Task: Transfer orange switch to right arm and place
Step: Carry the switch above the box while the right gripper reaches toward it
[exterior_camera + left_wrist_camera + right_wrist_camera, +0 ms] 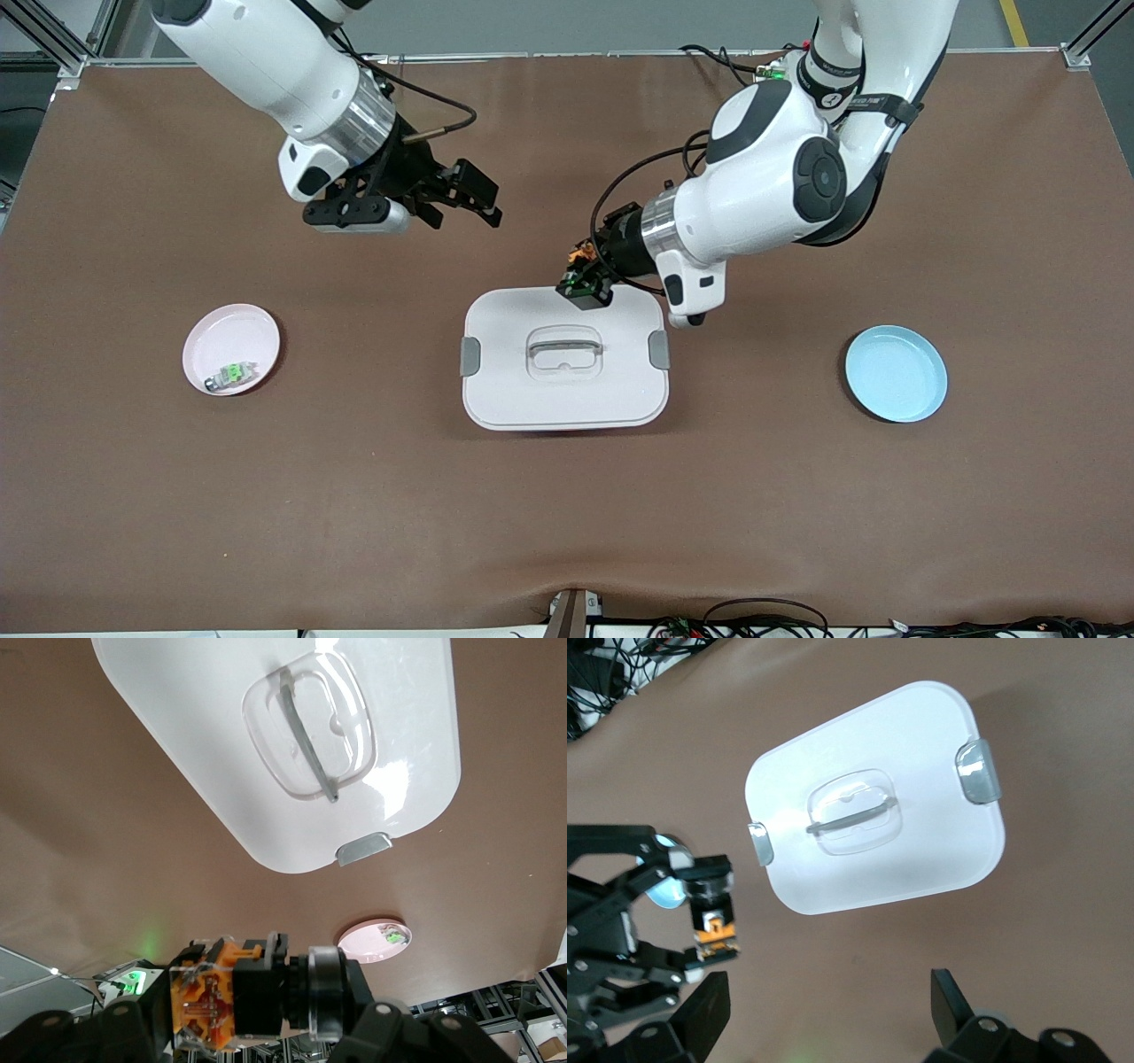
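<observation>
Left claw (pixel 700 926) pinches orange switch (pixel 713 935) (front view shows it).

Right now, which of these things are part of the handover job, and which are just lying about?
In the job:
- orange switch, held in the shut left claw over the box's edge
- right claw, open, up over the table

Lying about:
- white lidded box
- pink dish holding a green-topped part
- blue dish
</observation>
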Controlling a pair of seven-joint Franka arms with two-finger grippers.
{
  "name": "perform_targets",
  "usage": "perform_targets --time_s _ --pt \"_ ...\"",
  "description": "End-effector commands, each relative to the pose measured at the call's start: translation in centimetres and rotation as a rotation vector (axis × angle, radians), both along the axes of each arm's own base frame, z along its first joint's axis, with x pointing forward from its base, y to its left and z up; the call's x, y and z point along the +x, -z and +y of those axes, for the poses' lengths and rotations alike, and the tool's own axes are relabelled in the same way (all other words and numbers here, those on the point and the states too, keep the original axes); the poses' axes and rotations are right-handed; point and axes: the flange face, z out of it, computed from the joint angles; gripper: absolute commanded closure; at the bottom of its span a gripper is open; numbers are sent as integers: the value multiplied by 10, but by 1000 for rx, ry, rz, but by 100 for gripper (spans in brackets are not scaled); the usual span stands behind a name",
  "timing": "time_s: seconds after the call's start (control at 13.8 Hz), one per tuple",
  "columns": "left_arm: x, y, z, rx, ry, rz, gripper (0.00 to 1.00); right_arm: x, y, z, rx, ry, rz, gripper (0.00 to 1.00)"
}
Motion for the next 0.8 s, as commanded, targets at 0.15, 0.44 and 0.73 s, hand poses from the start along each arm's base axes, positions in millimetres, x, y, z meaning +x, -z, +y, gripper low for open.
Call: perform_targets --time_s 0.15,0.44,0.73 --pt "-6 1 -20 -15 19 23 100 9 30 19 91 109 82 0" --pt "-11 0 -26 -11 31 19 100 -6 53 43 137 137 48 0" --pt "-11 2 -25 -9 29 20 100 -17 66 53 172 160 53 0"
